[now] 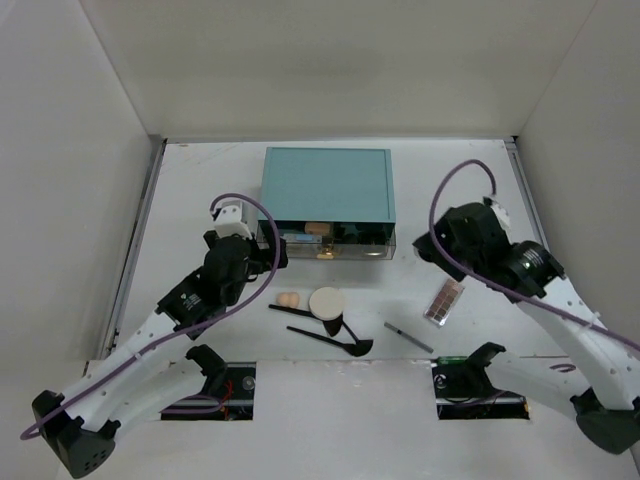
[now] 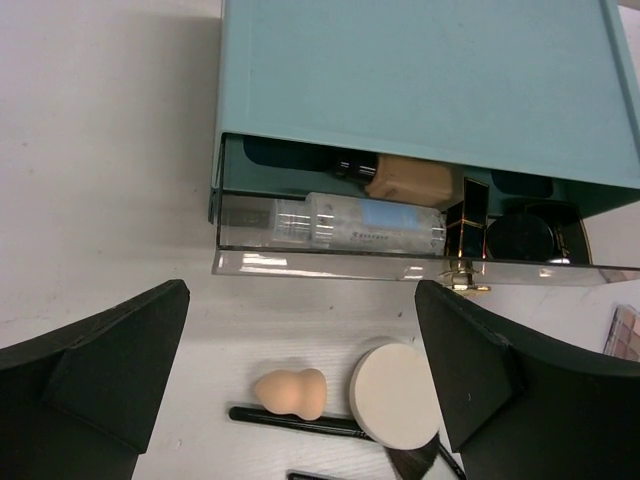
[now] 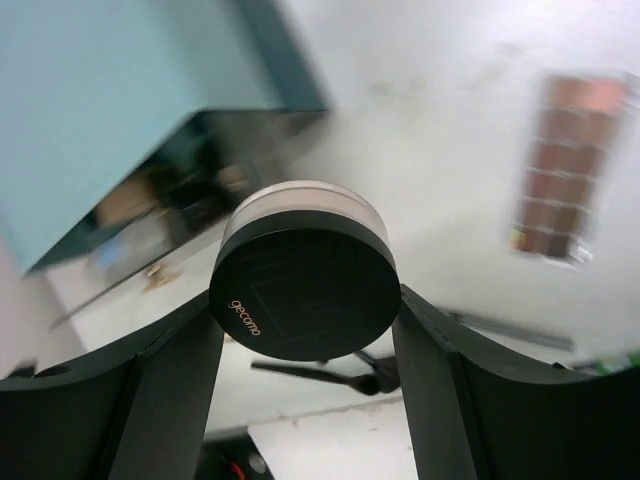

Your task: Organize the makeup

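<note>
**Partly sorted: some makeup in the drawer, right arm carrying a jar**

Done so far, going by the left wrist view: the teal drawer box (image 2: 420, 90) has its clear-fronted drawer (image 2: 330, 262) pulled open. Inside lie the clear bottle (image 2: 350, 222), the tan tube (image 2: 410, 180) behind it, a black-and-gold stick (image 2: 470, 215) and a dark round case (image 2: 522, 237) toward 3 o'clock.

Left to do: seven pieces are loose on the table (image 1: 200, 200).
- At 6 o'clock of the box sit the peach sponge (image 1: 288, 299) and the cream puff (image 1: 326, 301), just beside each other.
- Three black brushes (image 1: 318, 324) lie under and nearer than those.
- The pencil (image 1: 408, 337) is at 5 o'clock.
- The palette (image 1: 444, 300) is at 4 o'clock, well apart from the sponge.

I'd judge the task roughly halfway.

Pose: the right gripper (image 3: 305, 315) is clamped on a black-lidded jar (image 3: 300, 280), one finger on each side, lid facing the camera. The jar is off the table. In the top view the right arm reaches in from 4 o'clock, its wrist near the drawer's 3 o'clock end, palette below it. Probably a carry toward the drawer.

The left gripper (image 2: 302, 300) is spread wide and empty, hovering at the left end of the drawer front, with the sponge and puff ahead of and below it, and touching nothing. The left arm is stretched from its base toward 1 o'clock.
</note>
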Controlling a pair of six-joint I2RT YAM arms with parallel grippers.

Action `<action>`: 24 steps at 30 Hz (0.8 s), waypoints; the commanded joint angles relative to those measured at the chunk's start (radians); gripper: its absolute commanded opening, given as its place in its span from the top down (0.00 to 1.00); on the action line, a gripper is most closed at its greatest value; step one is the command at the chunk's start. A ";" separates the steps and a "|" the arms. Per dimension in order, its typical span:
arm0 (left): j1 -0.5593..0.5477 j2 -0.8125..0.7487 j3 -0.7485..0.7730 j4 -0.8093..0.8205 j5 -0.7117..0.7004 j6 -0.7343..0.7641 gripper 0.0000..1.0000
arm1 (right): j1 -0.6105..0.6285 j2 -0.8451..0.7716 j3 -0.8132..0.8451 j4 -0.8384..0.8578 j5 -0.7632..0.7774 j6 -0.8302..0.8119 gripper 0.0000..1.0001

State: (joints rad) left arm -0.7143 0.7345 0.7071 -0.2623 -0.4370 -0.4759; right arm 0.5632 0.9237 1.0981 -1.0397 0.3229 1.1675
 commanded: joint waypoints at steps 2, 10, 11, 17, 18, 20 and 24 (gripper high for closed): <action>-0.014 -0.015 0.040 -0.043 -0.014 0.010 0.00 | 0.157 0.168 0.134 0.321 0.030 -0.329 0.63; -0.053 -0.069 0.051 -0.087 -0.051 0.005 0.00 | 0.229 0.411 0.216 0.733 -0.148 -0.877 0.64; -0.059 -0.073 0.051 -0.091 -0.060 0.003 0.00 | 0.232 0.440 0.229 0.744 -0.116 -0.916 0.64; -0.095 -0.075 0.057 -0.118 -0.124 0.003 0.00 | 0.283 0.511 0.238 0.788 0.100 -0.898 0.61; -0.098 -0.072 0.057 -0.123 -0.135 0.003 0.00 | 0.290 0.514 0.220 0.806 0.120 -0.885 0.61; -0.102 -0.067 0.060 -0.126 -0.147 0.005 0.00 | 0.306 0.523 0.203 0.811 0.157 -0.844 0.61; -0.103 -0.050 0.066 -0.127 -0.157 0.010 0.00 | 0.324 0.538 0.172 0.816 0.173 -0.784 0.61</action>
State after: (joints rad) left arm -0.8116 0.6754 0.7227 -0.3874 -0.5533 -0.4751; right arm 0.8738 1.4559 1.2884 -0.3122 0.4320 0.3439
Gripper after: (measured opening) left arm 0.997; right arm 0.701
